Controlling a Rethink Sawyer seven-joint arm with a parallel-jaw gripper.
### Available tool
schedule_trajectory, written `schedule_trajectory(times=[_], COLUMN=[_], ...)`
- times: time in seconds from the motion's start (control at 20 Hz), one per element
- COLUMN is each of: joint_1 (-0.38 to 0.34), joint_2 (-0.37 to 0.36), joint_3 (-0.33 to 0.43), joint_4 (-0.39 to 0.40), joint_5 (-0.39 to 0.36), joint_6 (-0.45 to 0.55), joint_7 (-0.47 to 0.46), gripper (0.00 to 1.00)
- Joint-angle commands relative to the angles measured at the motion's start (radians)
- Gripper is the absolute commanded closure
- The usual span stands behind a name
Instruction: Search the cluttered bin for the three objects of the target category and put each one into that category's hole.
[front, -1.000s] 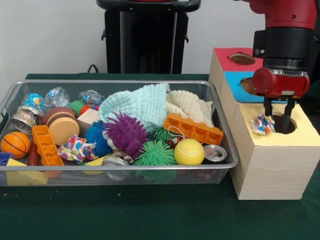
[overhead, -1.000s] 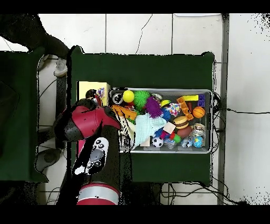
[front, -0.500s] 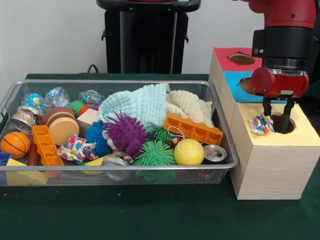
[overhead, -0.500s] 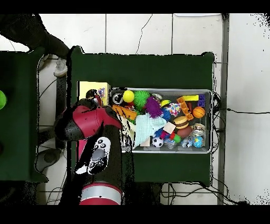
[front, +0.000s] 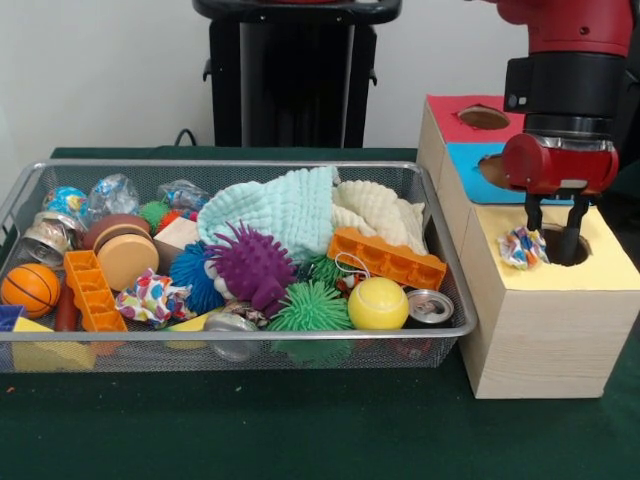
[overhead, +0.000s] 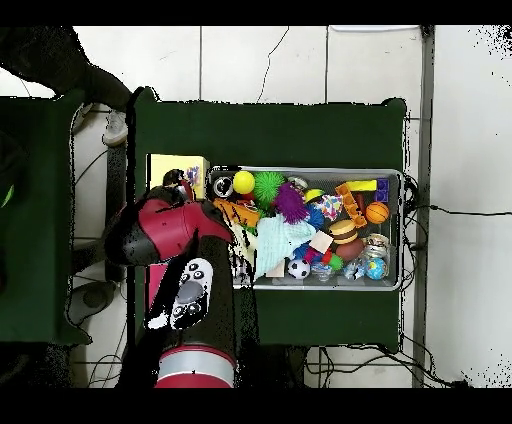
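1. Change: in the front view the gripper (front: 558, 243) has not moved since a second ago. It holds its place over the yellow hole (front: 568, 244) at the right of the frame. The paper ball (front: 524, 248) has not moved.
2. Jaws: spread, with nothing between them. Both tips point down at the hole's rim.
3. Task object: the paper ball lies on the yellow top of the box (front: 545, 325), touching the left edge of the hole. It is not inside the hole.
4. Meaning for the task: judged from this position, the drop landed on the rim and did not go in. This object probably needs a push or a new grasp before it counts as placed.
5. A similar multicoloured paper ball (front: 150, 298) lies at the lower left of the bin (front: 240, 166), beside the orange block (front: 92, 290). It is likely another member of the category.
6. Hidden: the two cloths (front: 290, 210) at the bin's centre cover whatever lies beneath them. A third target cannot be located.
7. Hidden: the interior of the yellow hole is dark, so its contents cannot be read.
8. Overhead view: the arm (overhead: 165, 235) covers most of the box, and only a yellow corner shows at the left. The jaws and the hole cannot be seen there.
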Motion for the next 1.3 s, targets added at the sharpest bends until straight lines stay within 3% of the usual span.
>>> schedule_trajectory(times=[0.05, 1.15, 1.3], joint_1=[-0.088, -0.135, -0.133], joint_2=[-0.087, -0.113, -0.126], joint_3=[0.032, 0.086, 0.090], joint_4=[0.040, 0.064, 0.053], joint_5=[-0.056, -0.145, -0.145], joint_6=[0.258, 0.255, 0.290], joint_7=[-0.057, -0.058, -0.071], gripper=[0.00, 0.00, 0.00])
